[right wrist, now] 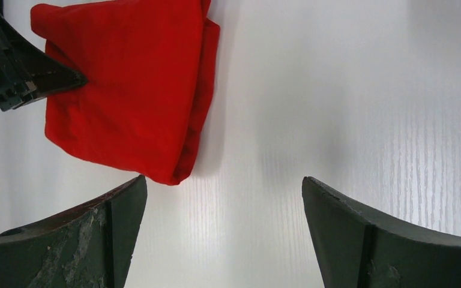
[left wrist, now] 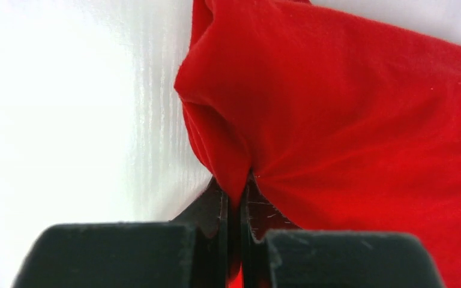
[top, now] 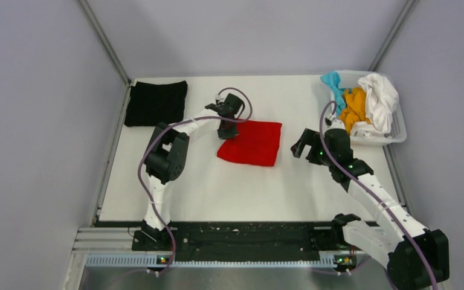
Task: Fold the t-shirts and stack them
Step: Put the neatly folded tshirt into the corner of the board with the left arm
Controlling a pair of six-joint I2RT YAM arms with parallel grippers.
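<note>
the folded red t-shirt (top: 254,144), at the centre of the table (top: 217,193), is pinched at its edge by the left gripper (left wrist: 240,192), the right gripper (right wrist: 223,183) is spread nearby, and a carry onto the black t-shirt (top: 156,103) is judged due.

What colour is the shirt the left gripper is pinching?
Bright red; the shirt shows best in the left wrist view, pinched in the left gripper.
</note>
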